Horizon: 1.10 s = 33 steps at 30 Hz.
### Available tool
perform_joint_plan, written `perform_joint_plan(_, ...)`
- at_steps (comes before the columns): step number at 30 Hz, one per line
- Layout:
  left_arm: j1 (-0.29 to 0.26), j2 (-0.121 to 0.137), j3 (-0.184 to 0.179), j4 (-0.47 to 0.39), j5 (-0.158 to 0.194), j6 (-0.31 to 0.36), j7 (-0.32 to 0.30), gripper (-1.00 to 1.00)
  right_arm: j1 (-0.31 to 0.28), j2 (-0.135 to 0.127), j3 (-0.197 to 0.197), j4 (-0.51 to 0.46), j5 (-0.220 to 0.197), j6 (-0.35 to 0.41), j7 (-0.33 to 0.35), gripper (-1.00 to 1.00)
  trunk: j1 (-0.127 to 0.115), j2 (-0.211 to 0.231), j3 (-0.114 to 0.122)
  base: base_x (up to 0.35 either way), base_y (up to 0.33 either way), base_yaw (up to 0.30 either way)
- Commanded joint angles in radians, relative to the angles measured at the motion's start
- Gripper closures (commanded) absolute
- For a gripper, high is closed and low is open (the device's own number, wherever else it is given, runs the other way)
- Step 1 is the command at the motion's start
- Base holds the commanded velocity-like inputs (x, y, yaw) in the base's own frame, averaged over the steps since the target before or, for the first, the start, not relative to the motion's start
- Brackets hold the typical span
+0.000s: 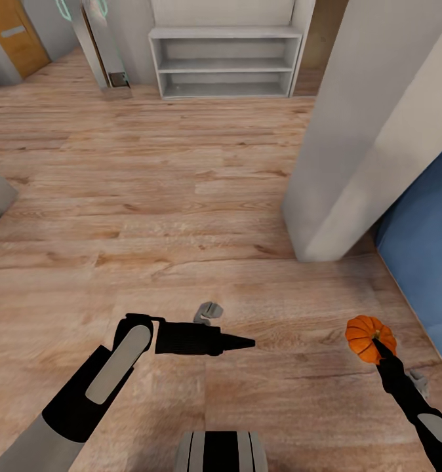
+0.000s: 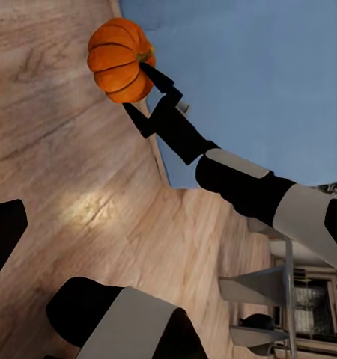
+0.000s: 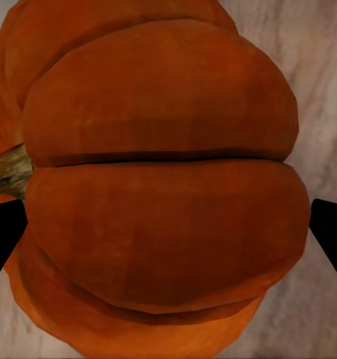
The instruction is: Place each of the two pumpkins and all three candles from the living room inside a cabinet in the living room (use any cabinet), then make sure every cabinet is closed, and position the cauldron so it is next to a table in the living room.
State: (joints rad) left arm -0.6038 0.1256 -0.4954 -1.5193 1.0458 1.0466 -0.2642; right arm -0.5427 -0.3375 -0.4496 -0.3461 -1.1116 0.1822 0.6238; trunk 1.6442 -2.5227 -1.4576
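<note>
A small orange ribbed pumpkin [image 1: 365,335] with a brownish stem [image 3: 7,170] hangs above the wood floor at the lower right of the head view. My right gripper [image 1: 376,346] is shut on it, one black finger [image 3: 329,232] on each side. The same pumpkin [image 2: 120,60] at the tip of my right arm is seen in the left wrist view too. My left gripper [image 1: 247,341] points right, low over the floor, open and holding nothing. The candles and cabinet are out of view.
A pale wall corner [image 1: 359,144] juts in at the right, with a blue surface [image 1: 424,262] behind it. A grey open shelf unit [image 1: 224,62] stands against the far wall, and an orange door [image 1: 14,36] is at the far left. Bare wood floor [image 1: 168,196] stretches ahead.
</note>
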Motion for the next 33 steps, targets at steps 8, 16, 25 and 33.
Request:
perform_joint_plan(8,-0.001,0.002,0.002,-0.001,-0.009,0.001,-0.01,-1.0,-0.001,0.001,-0.004,0.001,-0.009,0.01,0.001,1.0,-0.004,0.002,0.031,-0.191,0.0,0.0)
perform_joint_plan(16,-0.001,0.0,0.002,-0.001,-0.009,0.001,-0.01,-1.0,-0.001,0.009,0.0,0.0,-0.008,0.01,0.0,1.0,-0.007,0.004,0.065,-0.141,0.0,0.017)
perform_joint_plan(25,-0.001,0.0,0.003,-0.002,-0.009,0.001,-0.009,-1.0,-0.001,0.011,0.004,-0.001,-0.008,0.01,0.001,1.0,-0.011,0.006,0.111,-0.012,0.0,0.15)
perform_joint_plan(33,-0.001,0.0,0.002,-0.002,-0.009,0.001,-0.008,-1.0,-0.001,0.015,0.005,-0.001,-0.008,0.01,0.001,1.0,-0.015,0.008,0.152,-0.001,0.0,0.184)
